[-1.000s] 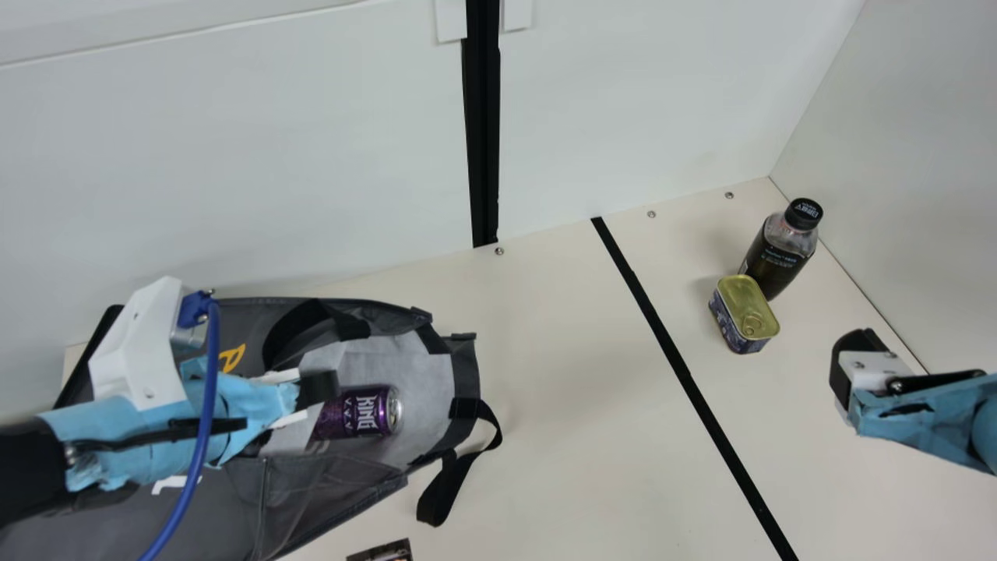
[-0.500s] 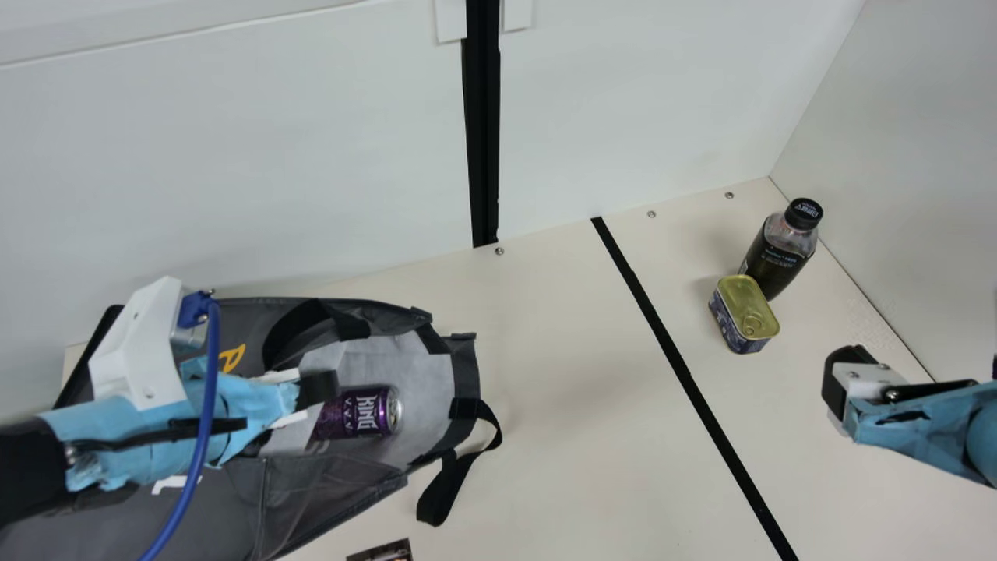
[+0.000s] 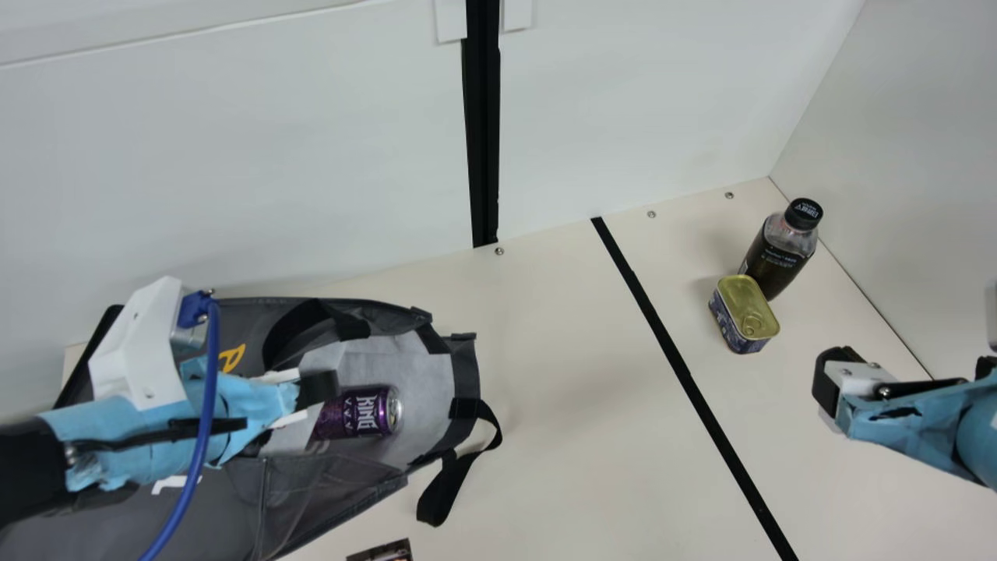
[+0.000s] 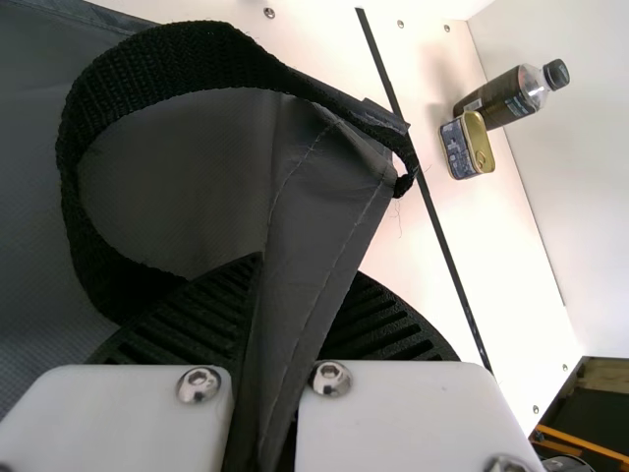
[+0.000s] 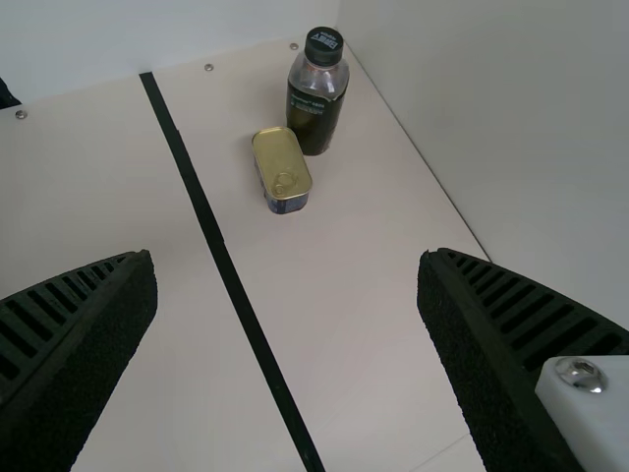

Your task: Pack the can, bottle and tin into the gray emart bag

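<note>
In the main view my left gripper point(image 3: 315, 388) is at the gray emart bag point(image 3: 327, 477), which lies on its side with its mouth toward the right. The left wrist view has my left gripper point(image 4: 277, 315) shut on a fold of the bag point(image 4: 319, 211). The purple can point(image 3: 360, 411) lies inside the bag. Far right, the black-capped bottle point(image 3: 776, 253) stands upright behind the gold-lidded tin point(image 3: 744, 313). My right gripper point(image 3: 827, 383) is nearer than both; in the right wrist view that gripper point(image 5: 285, 270) is open, nothing between its fingers, with the tin point(image 5: 282, 169) beyond.
A black tape line point(image 3: 678, 366) runs across the cream table point(image 3: 561, 374) between the bag and the tin. White walls rise behind and at the right, the bottle being near their corner. A small dark printed item point(image 3: 383, 551) lies at the near edge, below the bag's strap point(image 3: 441, 492).
My right gripper has shifted a little to the left and toward the near side of the table. The left arm, bag, can, bottle and tin have kept their places.
</note>
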